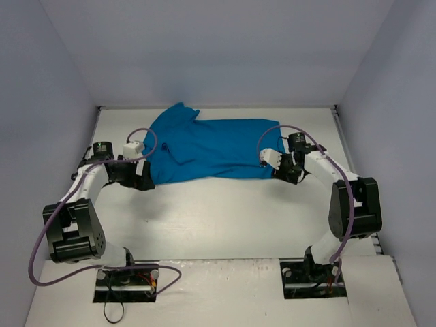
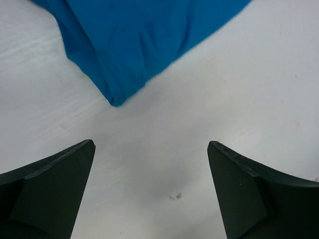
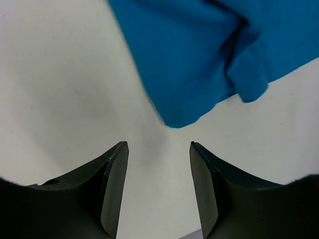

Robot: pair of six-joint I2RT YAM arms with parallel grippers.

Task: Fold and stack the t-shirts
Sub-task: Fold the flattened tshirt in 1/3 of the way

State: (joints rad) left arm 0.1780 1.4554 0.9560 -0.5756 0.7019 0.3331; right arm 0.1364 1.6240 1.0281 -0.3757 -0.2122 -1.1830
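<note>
The t-shirt (image 1: 211, 150) lies spread on the white table (image 1: 218, 218), between the two claws and a little beyond them. Its long axis runs from side to side across the table. One pointed piece of cloth sticks out at the far left, towards the back wall (image 1: 218, 48). The cloth looks partly folded over itself, with a crease slanting across its left half.

The left claw (image 1: 144, 181) sits just beside the shirt's near left corner. The right claw (image 1: 278, 172) sits just beside its near right corner. From above, the arms hide the fingertips, so that view does not show how far either claw is spread.

The wrist cameras show this. The left claw (image 2: 152, 147) has its fingers (image 2: 55, 184) wide apart with only bare table between them. A folded corner of the shirt points down at the gap, a short way ahead of the tips and slightly left of centre, not touching them.

The right claw (image 3: 158, 149) is parted less widely and grips nothing. A blunt corner of the shirt hangs just ahead of the gap, close to the fingertips (image 3: 117, 164) but clear of them. Ahead and to the right, a small flap is doubled over along the edge, a fold too small to see from above.
</note>
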